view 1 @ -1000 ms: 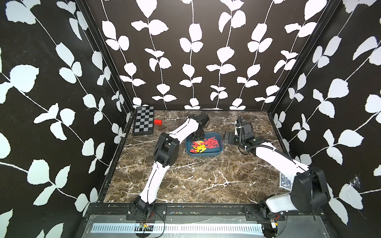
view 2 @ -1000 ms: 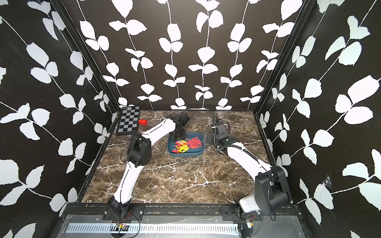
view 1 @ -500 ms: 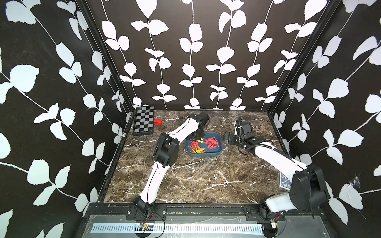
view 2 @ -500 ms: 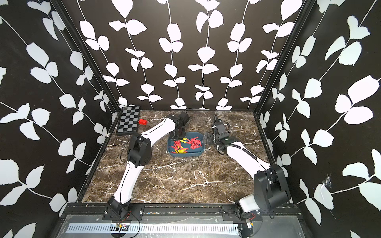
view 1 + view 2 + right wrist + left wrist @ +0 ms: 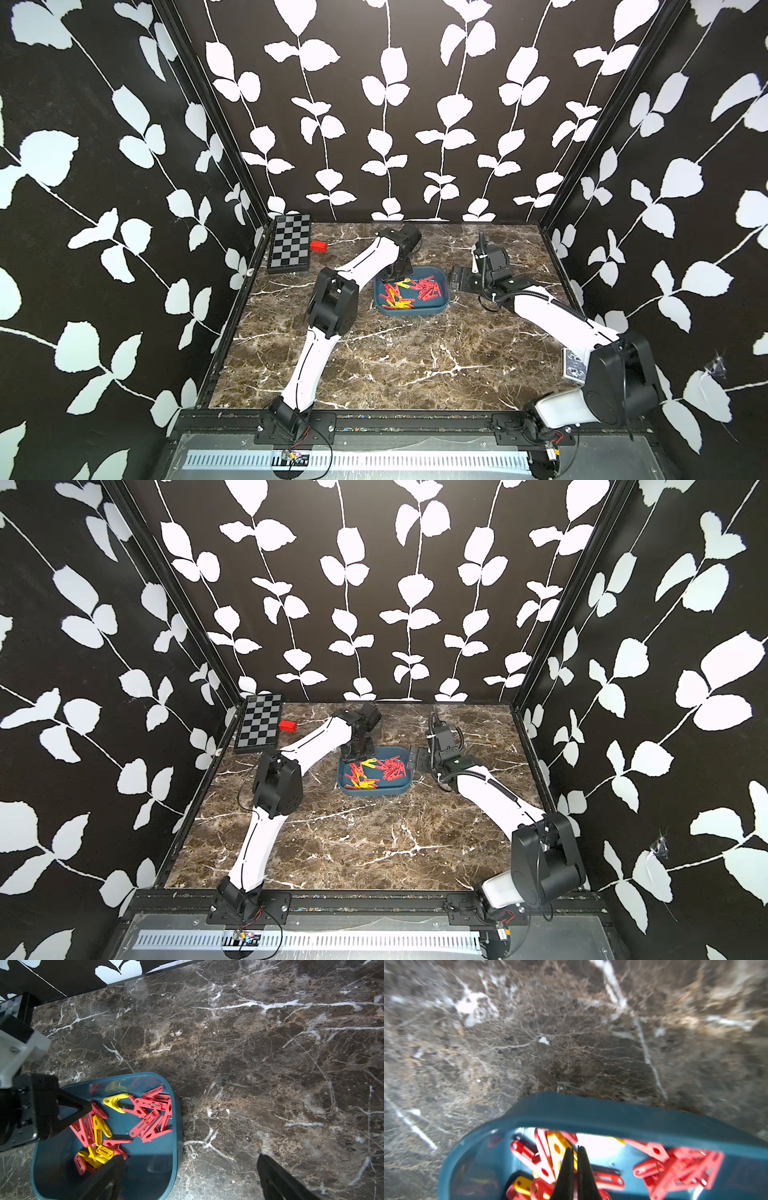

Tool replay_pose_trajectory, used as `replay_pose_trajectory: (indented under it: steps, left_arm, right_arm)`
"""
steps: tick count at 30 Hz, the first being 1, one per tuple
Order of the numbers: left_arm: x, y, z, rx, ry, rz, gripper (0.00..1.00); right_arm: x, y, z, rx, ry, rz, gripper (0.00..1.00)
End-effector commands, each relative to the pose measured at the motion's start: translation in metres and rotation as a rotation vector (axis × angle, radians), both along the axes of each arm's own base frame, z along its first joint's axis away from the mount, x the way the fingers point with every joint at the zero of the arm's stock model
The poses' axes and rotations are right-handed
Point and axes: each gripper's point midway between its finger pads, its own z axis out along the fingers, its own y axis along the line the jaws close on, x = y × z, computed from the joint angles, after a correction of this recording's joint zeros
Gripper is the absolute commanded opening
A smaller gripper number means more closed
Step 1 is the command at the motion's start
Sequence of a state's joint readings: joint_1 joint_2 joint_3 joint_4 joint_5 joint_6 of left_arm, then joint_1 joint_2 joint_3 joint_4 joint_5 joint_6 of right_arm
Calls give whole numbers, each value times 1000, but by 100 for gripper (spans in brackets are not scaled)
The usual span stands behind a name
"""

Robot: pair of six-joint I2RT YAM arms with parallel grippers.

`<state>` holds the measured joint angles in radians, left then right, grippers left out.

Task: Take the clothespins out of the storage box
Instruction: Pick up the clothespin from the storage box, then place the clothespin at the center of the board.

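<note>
In both top views the box (image 5: 415,312) sits mid-table toward the back, its long axis running side to side. The pegs (image 5: 420,288) lie flat inside and point every which way, with the reds heaped toward its right end and the yellows nearer the front left. My left gripper (image 5: 394,277) is down in the back-left corner, and my right gripper (image 5: 455,281) sits just off the right end.

Left wrist view: the jaws are pressed nearly together above a yellow peg, and I cannot tell whether one is pinched.

Right wrist view: the jaws are spread wide, one finger (image 5: 110,1174) over the box, the other over bare table (image 5: 249,1064).
</note>
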<state>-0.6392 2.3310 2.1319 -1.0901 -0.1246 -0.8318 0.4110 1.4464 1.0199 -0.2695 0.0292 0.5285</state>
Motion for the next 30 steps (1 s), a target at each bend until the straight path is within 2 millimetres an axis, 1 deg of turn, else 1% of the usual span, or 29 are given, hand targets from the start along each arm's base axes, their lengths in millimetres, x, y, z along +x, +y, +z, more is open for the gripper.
replay_pose_trajectory:
  steps: [1,4,6,9,12,15,18,20,22,24,27,30]
  left_arm:
    - [-6,10,50,-8,-82,-23,1]
    - [-11,18,66,-1,-112,-43,1]
    - [-18,25,74,9,-120,-55,2]
    - [-33,37,80,26,-117,-85,2]
    - [-51,49,77,44,-105,-132,2]
    - [-71,66,69,61,-92,-183,2]
    - [-90,77,55,38,-71,-220,2]
    - [-102,77,40,-17,-45,-250,2]
    - [-112,71,27,-76,-27,-301,2]
    - [-121,68,14,-97,3,-332,2]
    - [-129,68,-5,-102,45,-364,1]
    - [-135,61,-18,-141,63,-387,2]
  right_arm:
    - [6,8,14,50,-38,12,99]
    - [5,17,22,69,-63,47,99]
    - [2,26,29,77,-83,84,99]
    - [-3,41,37,90,-100,136,99]
    - [-8,55,41,94,-109,181,99]
    - [-14,66,44,94,-113,213,99]
    - [-20,77,44,87,-108,237,99]
    - [-22,82,44,84,-105,249,99]
    - [-25,88,44,83,-102,256,99]
    - [-28,92,42,78,-95,263,99]
    - [-31,97,41,67,-89,269,99]
    - [-33,99,39,60,-83,267,99]
